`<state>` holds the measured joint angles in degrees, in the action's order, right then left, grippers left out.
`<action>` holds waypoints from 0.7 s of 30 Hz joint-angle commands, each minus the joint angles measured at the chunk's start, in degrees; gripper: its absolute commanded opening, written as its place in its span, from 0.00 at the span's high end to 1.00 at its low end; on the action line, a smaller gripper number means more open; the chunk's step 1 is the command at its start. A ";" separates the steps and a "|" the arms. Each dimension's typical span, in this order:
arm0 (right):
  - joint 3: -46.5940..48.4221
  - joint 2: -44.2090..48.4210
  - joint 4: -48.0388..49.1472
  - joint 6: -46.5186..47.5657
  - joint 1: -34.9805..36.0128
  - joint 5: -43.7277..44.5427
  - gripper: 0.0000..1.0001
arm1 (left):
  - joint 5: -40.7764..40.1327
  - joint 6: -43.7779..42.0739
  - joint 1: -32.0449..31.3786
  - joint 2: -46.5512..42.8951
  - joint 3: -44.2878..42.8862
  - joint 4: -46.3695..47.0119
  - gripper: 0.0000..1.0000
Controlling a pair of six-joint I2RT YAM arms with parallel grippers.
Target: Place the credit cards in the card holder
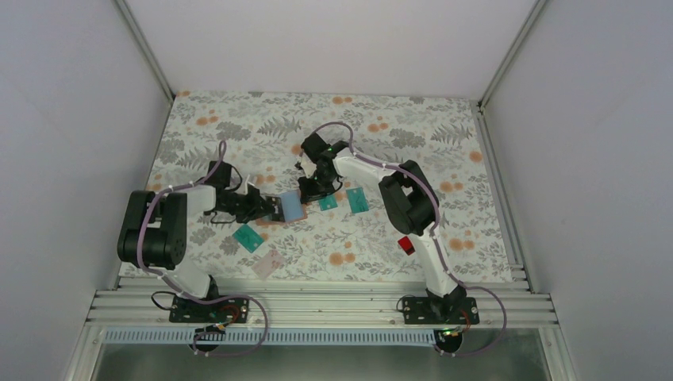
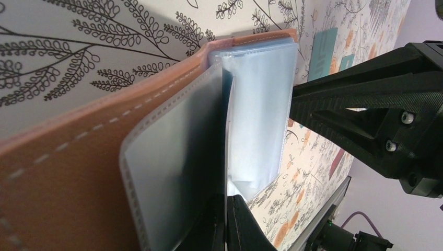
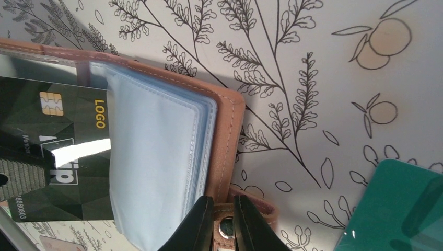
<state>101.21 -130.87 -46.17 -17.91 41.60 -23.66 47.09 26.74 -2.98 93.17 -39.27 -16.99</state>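
Top view, left of centre: left gripper (image 1: 271,208) jaws closed on the open card holder (image 1: 291,205), pinching a clear sleeve (image 2: 177,172); holder at frame centre; black card (image 3: 57,151) seated in a sleeve; right gripper (image 1: 306,194), immediately right: jaws part open around the holder's snap tab (image 3: 225,222); a teal card (image 1: 358,199) lies flat further right on the patterned table (image 1: 238,127).

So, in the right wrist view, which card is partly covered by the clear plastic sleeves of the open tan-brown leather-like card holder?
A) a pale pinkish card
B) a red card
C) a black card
C: the black card, with a gold chip and LOGO print, sits partly under the clear sleeves of the tan-brown card holder.
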 commanded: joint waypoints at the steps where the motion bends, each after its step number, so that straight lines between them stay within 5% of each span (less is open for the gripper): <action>1: -2.42 -3.76 -1.63 0.50 0.62 5.23 0.88 | -0.44 -0.70 0.26 -0.66 -1.66 -2.50 0.98; 21: -3.21 -4.22 -0.76 0.54 0.67 3.71 0.89 | 3.46 -1.49 0.78 5.56 -4.67 -1.46 0.98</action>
<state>100.92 -130.87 -45.89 -17.76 41.60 -23.66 49.89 25.91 -2.26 97.23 -42.92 -19.81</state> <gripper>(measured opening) 0.107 0.028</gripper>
